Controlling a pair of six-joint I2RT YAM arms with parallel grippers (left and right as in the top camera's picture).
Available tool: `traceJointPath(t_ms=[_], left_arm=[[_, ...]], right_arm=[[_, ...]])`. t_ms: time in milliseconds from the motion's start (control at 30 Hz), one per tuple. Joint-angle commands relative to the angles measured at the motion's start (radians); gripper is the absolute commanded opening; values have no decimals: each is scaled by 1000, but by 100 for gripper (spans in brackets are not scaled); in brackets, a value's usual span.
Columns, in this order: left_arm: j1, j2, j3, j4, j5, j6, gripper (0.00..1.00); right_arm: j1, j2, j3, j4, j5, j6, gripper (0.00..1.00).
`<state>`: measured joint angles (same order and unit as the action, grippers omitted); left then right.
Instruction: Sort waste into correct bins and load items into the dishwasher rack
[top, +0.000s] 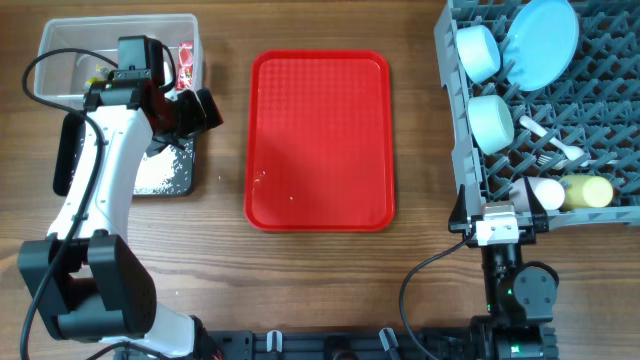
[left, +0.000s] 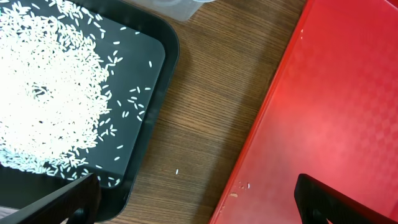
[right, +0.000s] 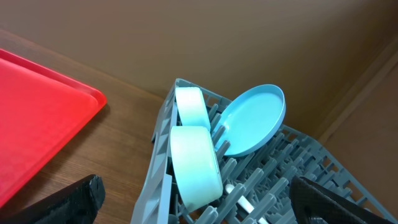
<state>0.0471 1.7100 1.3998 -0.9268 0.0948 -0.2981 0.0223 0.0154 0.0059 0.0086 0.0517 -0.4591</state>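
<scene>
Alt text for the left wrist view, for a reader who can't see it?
A black tray strewn with white rice-like grains fills the left and a red tray the right, with a strip of wooden table between them holding one stray grain. The left gripper is open, its black fingertips showing at the bottom corners.

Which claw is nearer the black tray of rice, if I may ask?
Left. The left claw hovers at the edge of the black tray; the right claw is far across, by the dishwasher rack.
</scene>
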Motion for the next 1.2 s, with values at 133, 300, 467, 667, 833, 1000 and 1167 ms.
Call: traceJointPath(t_ms=[133, 300, 467, 667, 833, 1000, 1167], left_arm=[[10, -4, 6, 2, -7, 2, 100], [-17, -81, 5, 2, -7, 2, 100], [-113, -237, -26, 2, -7, 2, 100], [-249, -494, -80, 3, -44, 10, 100], [-233, -727, -205, 190, -43, 10, 100], [-159, -949, -545, 680, 15, 9, 100], [-85, -1130, -916, 1094, 66, -2, 100]], right_arm=[[5, -12, -1, 3, -12, -15, 100], [5, -12, -1, 3, -12, -15, 100], [5, -12, -1, 3, -12, -15, 100], [5, -12, -1, 3, -12, -15, 100], [5, -12, -1, 3, -12, -14, 100], [5, -12, -1, 3, -12, -14, 100], [5, -12, -1, 3, -12, -15, 100]])
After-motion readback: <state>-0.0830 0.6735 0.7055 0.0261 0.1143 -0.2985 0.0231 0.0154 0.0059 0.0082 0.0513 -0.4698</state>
